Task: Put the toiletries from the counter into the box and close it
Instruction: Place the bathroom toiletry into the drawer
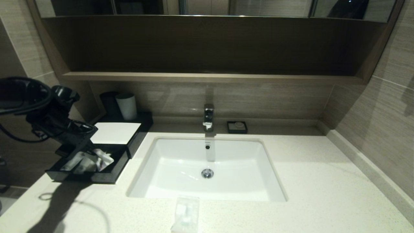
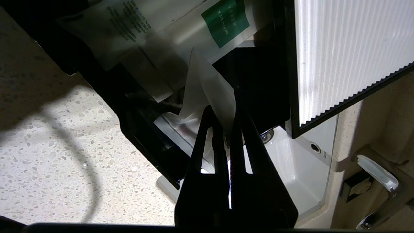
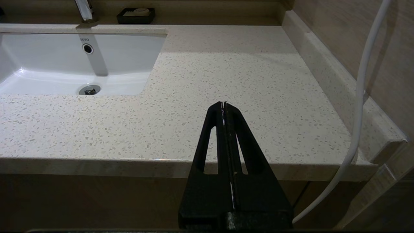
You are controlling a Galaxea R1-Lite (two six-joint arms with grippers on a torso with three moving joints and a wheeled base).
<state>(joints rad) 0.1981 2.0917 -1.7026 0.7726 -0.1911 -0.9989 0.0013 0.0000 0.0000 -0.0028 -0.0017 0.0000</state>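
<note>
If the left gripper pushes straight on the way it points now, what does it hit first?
Likely the clear plastic packet pinched at the left gripper tips, then the black drawer floor of the low black box below; depth is unclear.

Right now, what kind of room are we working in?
Most likely a hotel bathroom vanity: a white sink basin set in a speckled stone counter, a chrome faucet behind it, and wrapped toiletries in an open black box.
</note>
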